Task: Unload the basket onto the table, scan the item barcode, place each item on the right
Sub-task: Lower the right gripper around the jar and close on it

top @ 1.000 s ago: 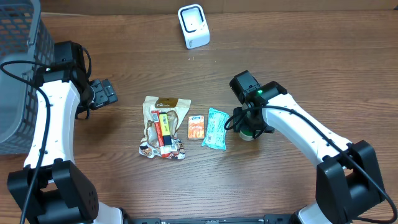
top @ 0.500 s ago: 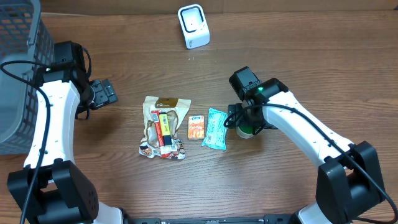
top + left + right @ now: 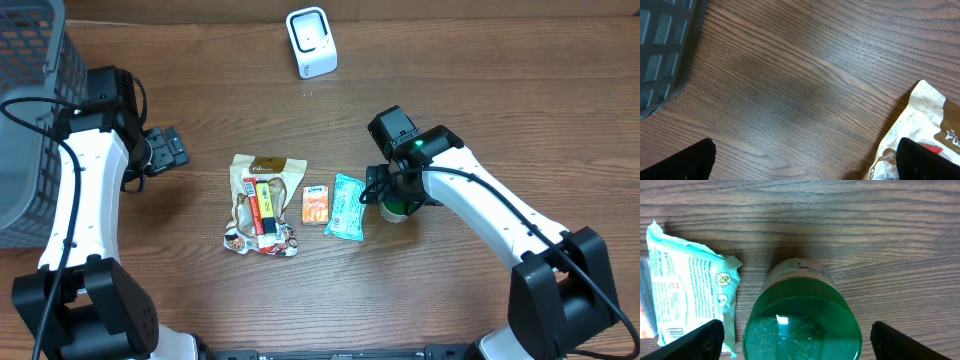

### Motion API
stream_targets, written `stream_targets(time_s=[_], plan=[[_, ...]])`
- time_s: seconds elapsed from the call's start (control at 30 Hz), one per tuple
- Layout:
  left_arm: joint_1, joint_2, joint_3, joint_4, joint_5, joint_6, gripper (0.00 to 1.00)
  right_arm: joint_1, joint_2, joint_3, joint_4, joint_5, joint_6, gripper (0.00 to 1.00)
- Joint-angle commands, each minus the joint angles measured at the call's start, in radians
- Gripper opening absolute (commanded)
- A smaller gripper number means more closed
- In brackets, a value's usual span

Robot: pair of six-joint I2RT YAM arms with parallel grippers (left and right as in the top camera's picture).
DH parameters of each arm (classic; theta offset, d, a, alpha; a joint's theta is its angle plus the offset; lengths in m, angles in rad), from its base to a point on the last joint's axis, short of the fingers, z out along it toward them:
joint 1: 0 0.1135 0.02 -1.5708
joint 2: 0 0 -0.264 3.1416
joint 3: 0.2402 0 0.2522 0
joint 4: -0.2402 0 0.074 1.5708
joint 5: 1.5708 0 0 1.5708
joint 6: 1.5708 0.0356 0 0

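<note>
1. Taking the far edge of the table [image 3: 500, 70] as 12 o'clock in the overhead view, the white scanner [image 3: 311, 42] stands at about 12 o'clock, well apart from every item.
2. The goods lie in a row near the centre. A snack bag [image 3: 263, 205] comes first, with an orange packet [image 3: 316, 204] at its 3 o'clock and a pale blue packet [image 3: 347, 207] next along. A green-capped bottle [image 3: 396, 210] stands just beside the blue packet, at its 3 o'clock.
3. The bottle stands upright on the table and is judged to be the item chosen for scanning.
4. The right claw [image 3: 797, 342] hangs directly over the bottle. Its fingers [image 3: 695, 340] stand apart at 9 o'clock and 3 o'clock of the cap. Bare wood shows on each side, so nothing is clamped.
5. The left claw [image 3: 805, 165] is spread wide over bare wood at 9 o'clock of the snack bag and holds nothing. The grey basket [image 3: 30, 110] is near it.
6. Progress is judged early. No item is lifted and none faces the scanner. No barcode can be made out on the bottle in any view.
7. Steps left:
   - close the right claw on the bottle and lift it;
   - carry it toward 11 o'clock, where the scanner stands;
   - turn the barcode to the scanner's face.
</note>
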Motion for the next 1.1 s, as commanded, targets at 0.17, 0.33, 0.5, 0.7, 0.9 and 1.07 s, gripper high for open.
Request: stream_targets(time_s=[0.17,0.33,0.5,0.7,0.9,1.07], plan=[[0.002,0.009,0.014,-0.002,-0.002,0.015,1.00,-0.002,0.002,-0.079,0.068,-0.003,0.002,0.90],[0.002,0.009,0.014,-0.002,-0.002,0.015,1.00,-0.002,0.002,-0.123,0.127,-0.003,0.002,0.89],[0.002,0.009,0.014,-0.002,-0.002,0.015,1.00,-0.002,0.002,-0.170,0.174,-0.003,0.001,0.89],[0.002,0.009,0.014,-0.002,-0.002,0.015,1.00,-0.002,0.002,-0.189,0.203,0.005,0.001,0.88],[0.002,0.009,0.014,-0.002,-0.002,0.015,1.00,-0.002,0.002,-0.189,0.242,0.005,0.001,0.86],[0.002,0.009,0.014,-0.002,-0.002,0.015,1.00,-0.002,0.002,-0.188,0.236,0.052,-0.003,0.86]])
